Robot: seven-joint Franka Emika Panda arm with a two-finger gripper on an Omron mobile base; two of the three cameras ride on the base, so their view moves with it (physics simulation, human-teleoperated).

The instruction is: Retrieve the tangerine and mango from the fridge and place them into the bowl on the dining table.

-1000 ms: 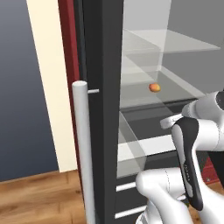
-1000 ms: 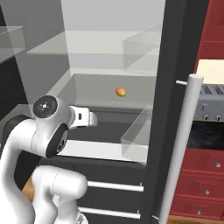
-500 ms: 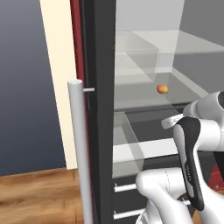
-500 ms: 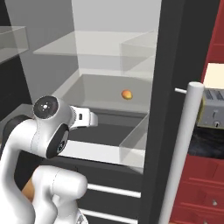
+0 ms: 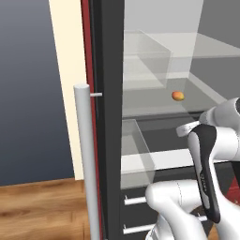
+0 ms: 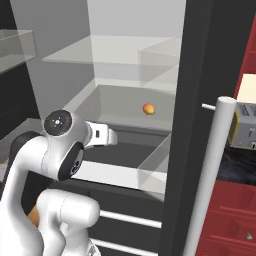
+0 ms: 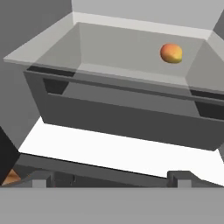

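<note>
Hand view: your fingers spread wide, nothing between them, aimed level into open fridge. Orange-red fruit, probably mango, sits on pale translucent shelf, toward back right, well apart from fingertips. Base views: your arm folded, elbow high, forearm reaching horizontally toward fridge interior, above level of fruit's shelf. Door handle stands near you.

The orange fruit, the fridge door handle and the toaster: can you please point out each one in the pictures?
orange fruit (image 7: 171,53), hand view, middle of its rounded body
fridge door handle (image 5: 87,164), left base view, middle of the pale bar
toaster (image 6: 245,126), right base view, its front face
</note>
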